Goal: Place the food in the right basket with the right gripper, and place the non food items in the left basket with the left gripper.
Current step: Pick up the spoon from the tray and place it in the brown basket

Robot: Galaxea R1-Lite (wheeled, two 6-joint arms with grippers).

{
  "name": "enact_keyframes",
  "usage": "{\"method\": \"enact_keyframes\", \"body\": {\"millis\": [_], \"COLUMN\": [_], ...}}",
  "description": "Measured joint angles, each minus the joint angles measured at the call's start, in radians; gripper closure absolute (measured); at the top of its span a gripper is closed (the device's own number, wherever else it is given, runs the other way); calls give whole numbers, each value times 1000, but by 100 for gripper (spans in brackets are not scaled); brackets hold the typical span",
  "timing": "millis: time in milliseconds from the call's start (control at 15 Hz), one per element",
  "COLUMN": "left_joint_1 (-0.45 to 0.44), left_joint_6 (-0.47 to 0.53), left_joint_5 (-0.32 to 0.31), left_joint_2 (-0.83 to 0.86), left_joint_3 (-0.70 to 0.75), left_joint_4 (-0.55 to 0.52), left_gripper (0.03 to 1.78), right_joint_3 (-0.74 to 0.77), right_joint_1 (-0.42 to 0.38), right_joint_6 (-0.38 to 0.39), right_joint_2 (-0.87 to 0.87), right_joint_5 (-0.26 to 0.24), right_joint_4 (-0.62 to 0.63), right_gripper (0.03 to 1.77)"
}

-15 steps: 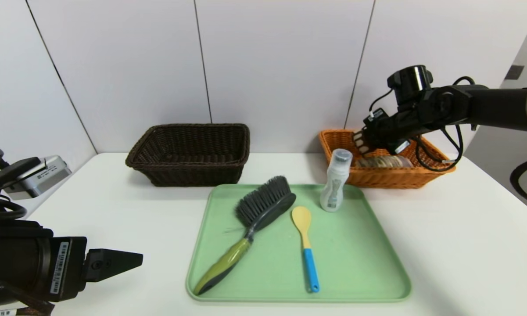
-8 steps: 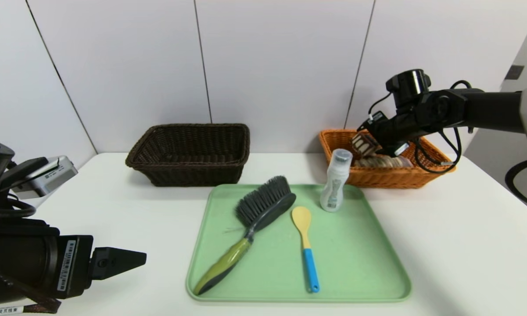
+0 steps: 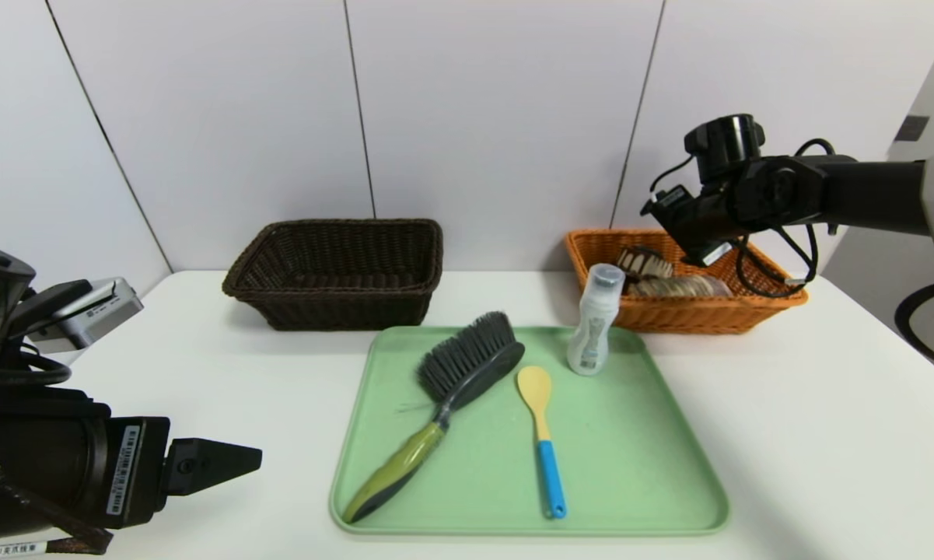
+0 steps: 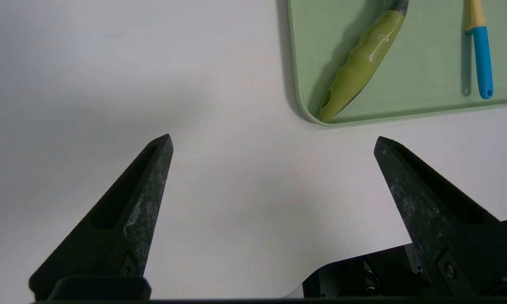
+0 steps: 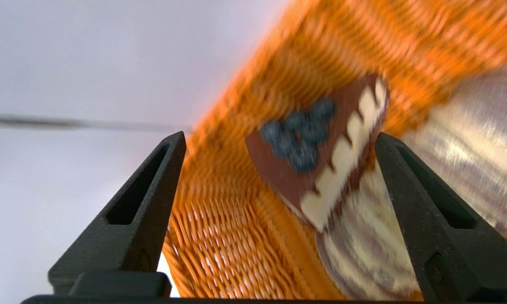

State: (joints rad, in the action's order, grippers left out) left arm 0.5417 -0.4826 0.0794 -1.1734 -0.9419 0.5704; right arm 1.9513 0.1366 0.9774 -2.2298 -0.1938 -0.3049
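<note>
Now both food items lie in the orange basket at two o'clock on the surface: the cake wedge leans on the braided loaf, and my right gripper hovers over them with jaws spread and empty. My left gripper waits at eight o'clock, jaws wide apart and holding nothing, just off the near-left corner of the green tray. On that tray rest the brush at the tray's nine o'clock, the spoon at centre and the white bottle upright at one o'clock; the dark basket at eleven o'clock looks empty. I judge the brush light and stiff; its green handle, nearest my jaws, is glossy and tapered, so I would pinch across its thick middle. I expect the spoon to be thin, flat and prone to slipping, so the blue handle is my choice. For the bottle, likely light and easily tipped, I would grip the narrow waist.
</note>
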Motion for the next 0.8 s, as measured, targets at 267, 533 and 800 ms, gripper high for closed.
{"method": "enact_keyframes", "body": {"millis": [267,533,800], "left_joint_1": [0,2,2], "left_joint_6": [1,11,45], "left_joint_5": [-2,-1,-2], "left_joint_2": [0,5,22], "left_joint_3": [-1,-10,-36], "left_joint_4": [0,0,-4], "left_gripper": [12,12,12], "right_joint_3": [0,-1,-6], "right_joint_1": [14,11,12], "right_joint_6": [-8,-97,-250], "right_joint_2": [34,85,177], "right_joint_5": [-50,-56,-35], "right_joint_4": [-33,-71,-132], "right_gripper": [18,14,12]}}
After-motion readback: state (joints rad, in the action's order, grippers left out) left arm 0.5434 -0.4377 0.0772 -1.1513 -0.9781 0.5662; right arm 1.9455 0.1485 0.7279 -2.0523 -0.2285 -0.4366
